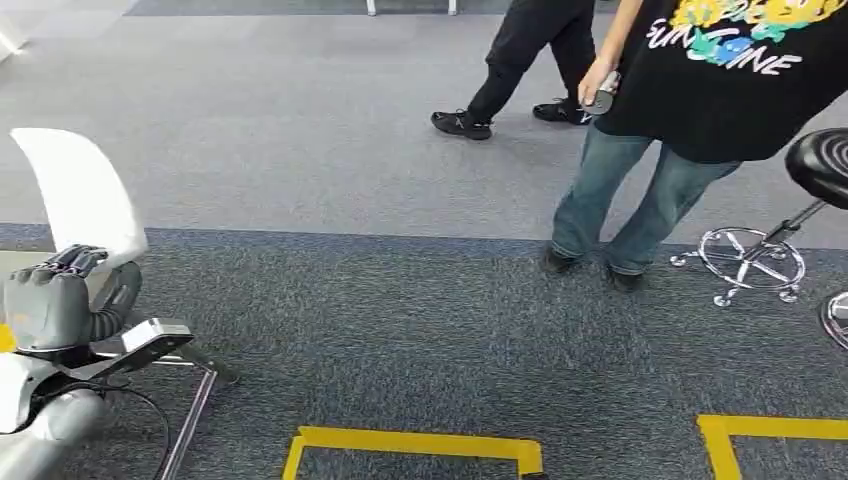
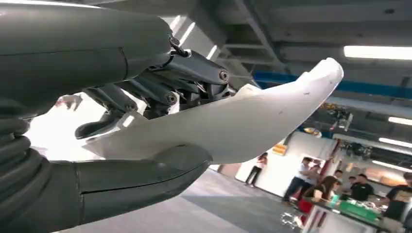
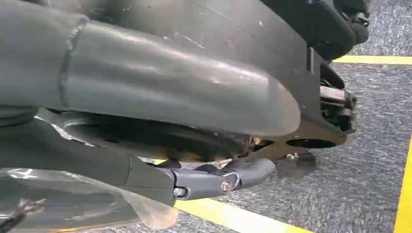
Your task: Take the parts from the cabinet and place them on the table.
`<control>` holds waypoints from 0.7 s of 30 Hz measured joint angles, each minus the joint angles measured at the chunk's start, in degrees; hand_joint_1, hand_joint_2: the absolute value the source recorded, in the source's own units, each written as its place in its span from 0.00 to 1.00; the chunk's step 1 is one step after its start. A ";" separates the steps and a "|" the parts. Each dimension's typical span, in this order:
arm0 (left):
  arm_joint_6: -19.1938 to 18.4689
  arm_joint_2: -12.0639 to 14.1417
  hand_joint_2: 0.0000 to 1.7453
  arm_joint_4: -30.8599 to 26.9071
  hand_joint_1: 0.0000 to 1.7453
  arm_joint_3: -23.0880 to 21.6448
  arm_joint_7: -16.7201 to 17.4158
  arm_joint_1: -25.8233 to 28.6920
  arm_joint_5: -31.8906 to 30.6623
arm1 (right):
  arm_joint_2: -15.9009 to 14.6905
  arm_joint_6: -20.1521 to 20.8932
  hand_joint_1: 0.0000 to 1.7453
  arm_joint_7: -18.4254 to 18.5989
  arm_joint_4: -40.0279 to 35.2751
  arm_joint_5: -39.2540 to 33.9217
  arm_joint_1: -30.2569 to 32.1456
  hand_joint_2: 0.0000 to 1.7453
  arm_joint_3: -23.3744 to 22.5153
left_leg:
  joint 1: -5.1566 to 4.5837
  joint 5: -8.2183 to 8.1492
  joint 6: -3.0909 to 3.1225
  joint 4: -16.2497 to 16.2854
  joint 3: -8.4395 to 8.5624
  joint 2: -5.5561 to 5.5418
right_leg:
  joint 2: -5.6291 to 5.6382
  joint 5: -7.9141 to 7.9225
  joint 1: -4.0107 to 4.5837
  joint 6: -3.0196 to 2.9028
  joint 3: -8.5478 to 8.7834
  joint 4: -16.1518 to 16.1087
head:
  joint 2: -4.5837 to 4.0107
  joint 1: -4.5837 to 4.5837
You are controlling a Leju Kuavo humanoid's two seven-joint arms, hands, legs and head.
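Left robot hand [image 1: 55, 300] was at the lower left of the head view w/ its fingers [image 2: 160, 92] and thumb clamped on a white curved part [image 1: 80, 195] sticking up above it. Right robot hand [image 3: 145, 97]: couldn't tell if clenched or released. Person in jeans [image 1: 640, 190] stood upper right on grey carpet [image 1: 400, 330].

Top edge crops the person in jeans [image 1: 640, 190] above the chest; far person [image 1: 525, 60] shows legs alone; stool [image 1: 822, 165] cut off right.
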 joint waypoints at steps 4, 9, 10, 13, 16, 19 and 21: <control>-0.02 0.37 1.00 0.02 1.00 0.00 0.00 -0.13 0.00 | 0.09 0.00 0.00 0.00 0.07 -0.02 0.27 0.00 0.02 | -0.34 -4.34 -0.90 7.88 -3.54 6.27 | -2.96 -0.02 -0.10 -1.17 0.97 -0.69 | 0.00 -0.59; -0.13 0.35 1.00 0.22 1.00 -0.11 0.00 0.14 0.00 | 0.09 -0.02 0.00 0.07 0.13 -0.04 0.56 0.00 0.02 | -0.04 -3.65 -0.68 12.91 -6.24 7.53 | -6.83 -0.85 0.46 -1.63 1.49 -0.68 | 0.00 -0.68; -0.13 0.39 1.00 0.22 1.00 -0.11 0.00 0.12 0.00 | 0.09 0.00 0.00 0.07 0.13 -0.02 0.61 0.00 0.02 | -0.20 -1.02 -0.37 7.71 -3.56 8.21 | -7.54 -1.08 0.55 -1.62 1.86 -0.69 | 0.00 -0.68; -0.13 0.37 1.00 0.22 1.00 -0.15 0.00 -0.28 0.00 | 0.09 -0.02 0.00 0.07 0.15 -0.02 0.74 0.00 0.02 | -1.79 -0.46 0.83 0.25 0.02 12.75 | -9.34 -1.80 1.15 -0.98 2.26 -0.72 | 0.00 -0.74; -0.13 0.67 1.00 0.24 1.00 -0.09 0.02 -0.12 -0.07 | 0.09 -0.11 0.00 0.11 0.15 -0.03 0.65 0.00 0.02 | -1.90 -0.40 1.46 -0.22 0.07 10.49 | -11.66 -2.26 1.15 -0.11 3.26 -1.38 | 0.00 -0.68; -0.13 0.70 1.00 0.24 1.00 -0.09 0.04 -0.65 -0.15 | 0.02 -0.13 0.00 -0.11 0.15 -0.02 0.44 0.00 0.04 | -0.93 -0.02 2.23 -1.02 0.83 8.66 | -4.17 -5.46 0.72 0.37 -0.28 5.17 | 0.00 -0.24; -0.15 0.33 1.00 0.28 1.00 -0.17 0.09 -0.67 -0.22 | 0.02 -0.02 0.00 -0.11 0.15 -0.05 0.37 0.00 0.04 | -0.93 -0.20 2.50 -1.00 0.88 7.20 | -3.47 -8.95 0.71 0.64 -5.61 14.51 | 0.00 -0.26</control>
